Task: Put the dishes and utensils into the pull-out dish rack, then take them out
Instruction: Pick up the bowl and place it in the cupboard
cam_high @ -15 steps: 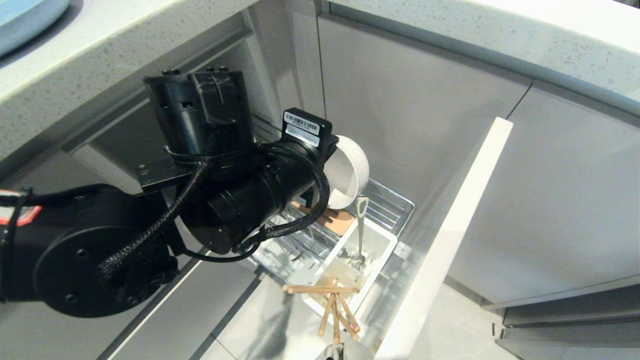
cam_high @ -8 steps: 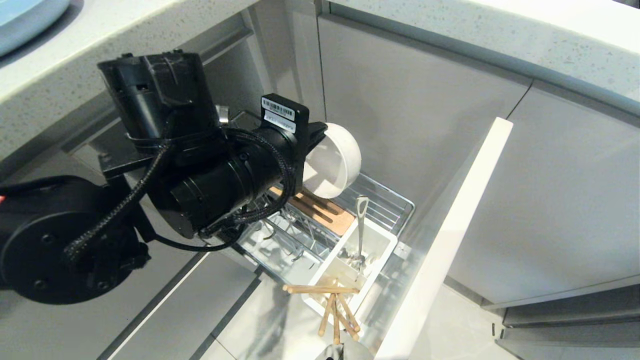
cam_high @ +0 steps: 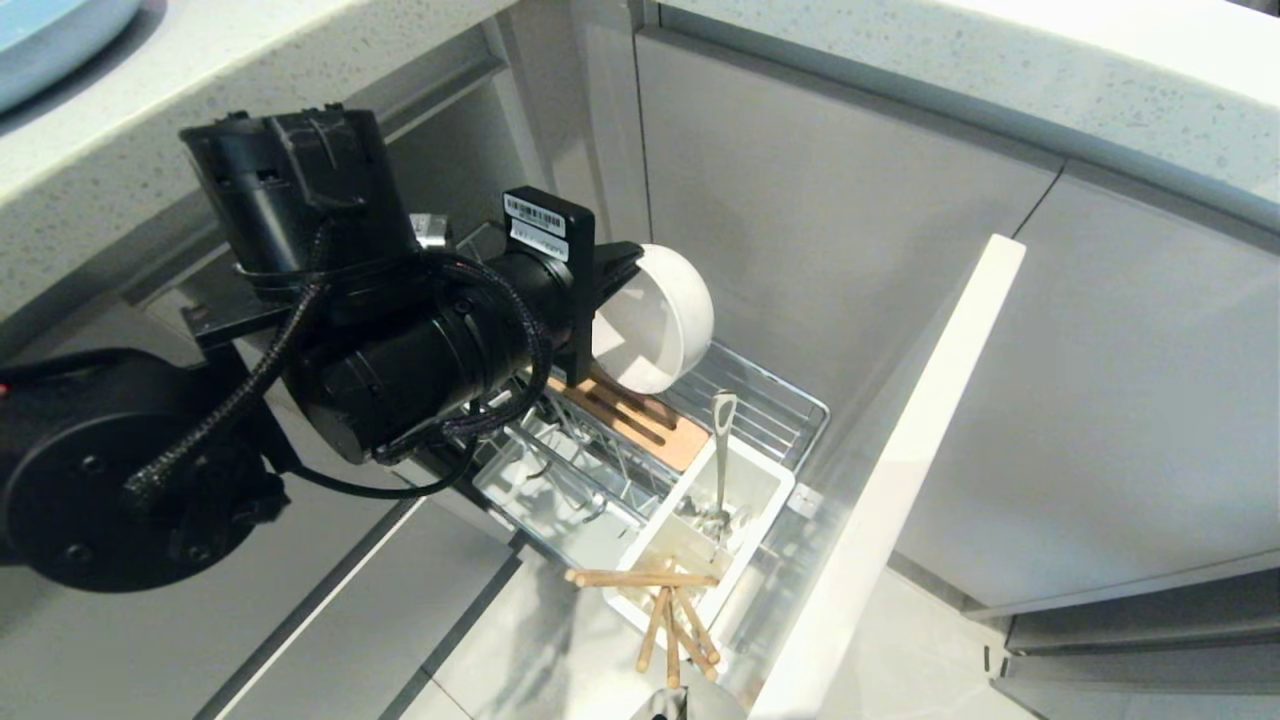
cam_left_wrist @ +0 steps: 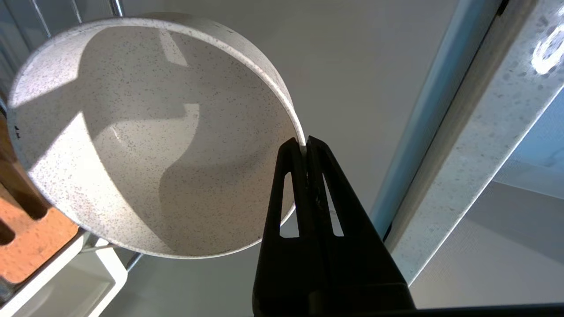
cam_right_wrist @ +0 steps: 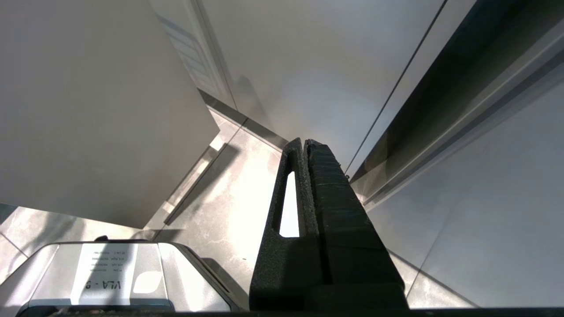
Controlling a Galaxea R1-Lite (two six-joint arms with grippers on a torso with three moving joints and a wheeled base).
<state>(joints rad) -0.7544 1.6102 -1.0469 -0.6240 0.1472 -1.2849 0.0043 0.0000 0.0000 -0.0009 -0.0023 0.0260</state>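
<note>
While the black left arm reaches across from the left with its wrist angled toward the cabinet, its left end effector (cam_left_wrist: 305, 147) pinches the rim of the small cream-white speckled bowl (cam_high: 655, 320), tipped on its side above the slotted wooden strip (cam_high: 630, 415) of the chrome wire pull-out dish rack (cam_high: 775, 405). Parked near the floor, the right end effector (cam_right_wrist: 304, 143) has its fingers pressed together.

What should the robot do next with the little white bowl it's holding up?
Probably carry it up toward the countertop. The left gripper is shut on the bowl by its rim, clear above the dish rack, while the blue plate already sits up there, so unloading seems underway.
</note>
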